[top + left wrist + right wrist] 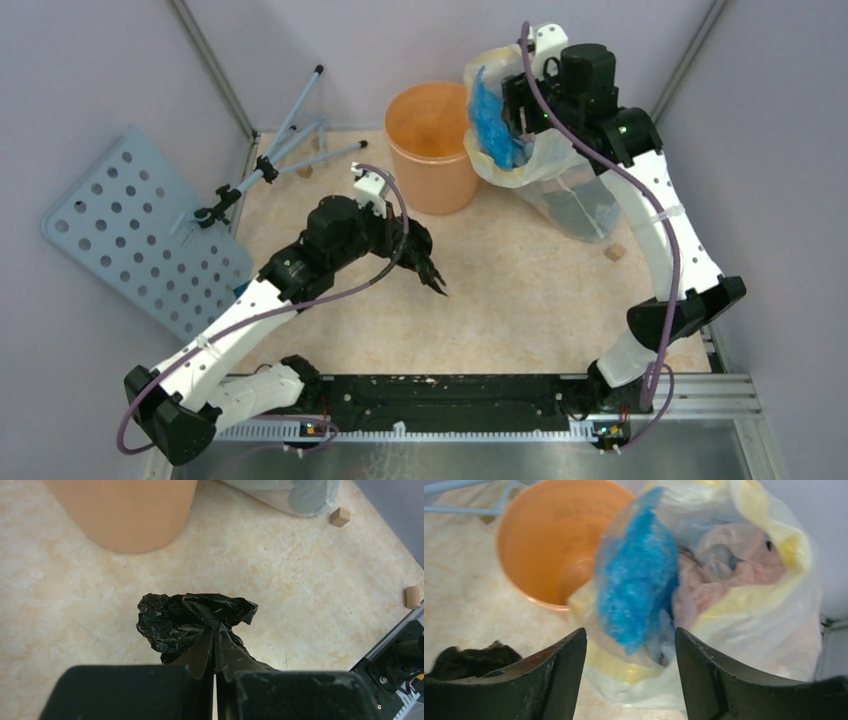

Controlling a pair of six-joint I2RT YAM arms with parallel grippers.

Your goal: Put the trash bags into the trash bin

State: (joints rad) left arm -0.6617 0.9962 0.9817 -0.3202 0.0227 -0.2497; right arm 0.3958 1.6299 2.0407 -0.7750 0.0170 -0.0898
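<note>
Slippage risk: your left claw (433, 280) pinched only a thin fold of trash bag (195, 615); right claw (631, 636) gaped wide.

Black trash bag (190, 620), orange trash bin (437, 188), mottled beige table (520, 290); whitish-yellow bag (774, 625) shows blue, perhaps pink.

Back centre of table (520, 300): trash bin (430, 150), stuffed bag (570, 190) against its right side. In front of bin: trash bag (195, 622), held in left gripper (435, 280). Over stuffed bag: right gripper (630, 635).
</note>
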